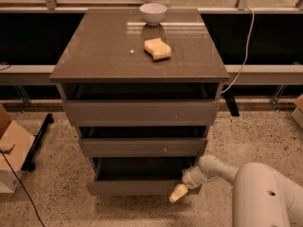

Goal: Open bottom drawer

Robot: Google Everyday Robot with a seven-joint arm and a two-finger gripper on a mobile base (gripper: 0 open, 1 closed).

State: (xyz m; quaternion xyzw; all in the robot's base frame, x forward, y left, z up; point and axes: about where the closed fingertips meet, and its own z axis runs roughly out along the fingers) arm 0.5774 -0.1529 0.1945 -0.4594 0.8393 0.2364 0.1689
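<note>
The bottom drawer (132,187) is the lowest of three grey-brown handleless drawers and stands pulled out, with its shallow dark box (139,170) showing behind the plain front. My gripper (180,192) is at the right end of that drawer front, low near the floor, its yellowish tip pointing down and left. My white arm (258,193) reaches in from the lower right. The middle drawer (142,146) and the top drawer (141,112) stand slightly out above it.
A white bowl (153,13) and a yellow sponge (157,48) sit on the cabinet top (104,46). A cardboard box (12,148) and a black stand leg (38,141) lie on the speckled floor at left. A white cable (244,51) hangs at right.
</note>
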